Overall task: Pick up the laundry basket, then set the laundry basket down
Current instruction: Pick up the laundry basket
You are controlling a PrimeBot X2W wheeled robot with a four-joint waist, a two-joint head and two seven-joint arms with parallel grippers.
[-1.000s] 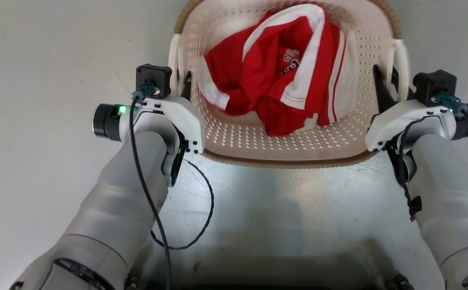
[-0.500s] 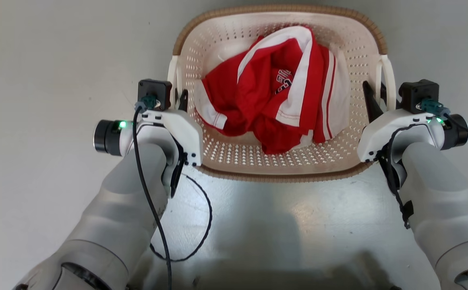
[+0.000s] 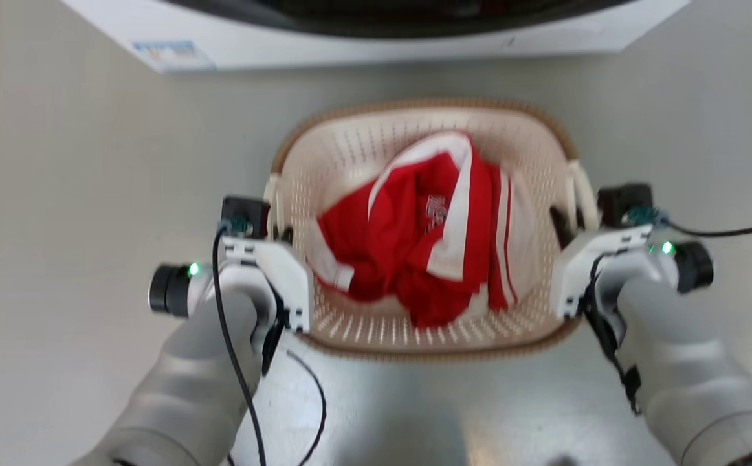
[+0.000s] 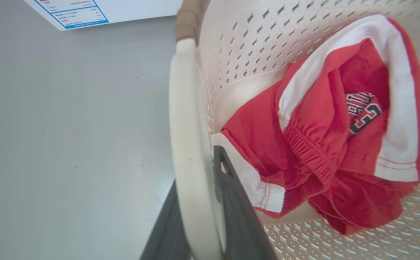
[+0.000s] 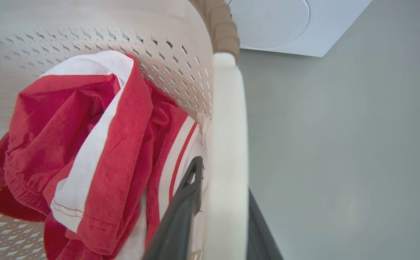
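Nearest the robot, at the 9 o'clock side of the laundry basket (image 3: 350, 152), the left gripper (image 4: 199, 216) has its two dark fingers clamped either side of the left handle (image 4: 186, 144). At 3 o'clock the right gripper (image 5: 224, 220) pinches the right handle (image 5: 228, 144) the same way. The basket is mid-frame over the grey floor (image 3: 59, 194); whether its base has lifted off, I cannot tell. A red-and-white garment (image 3: 428, 259) lies heaped inside. Beyond, at 12 o'clock, stands the white washing machine (image 3: 376, 45), apart from the rim. I judge that both holds are made and the lift is in hand. Setting the basket down remains.
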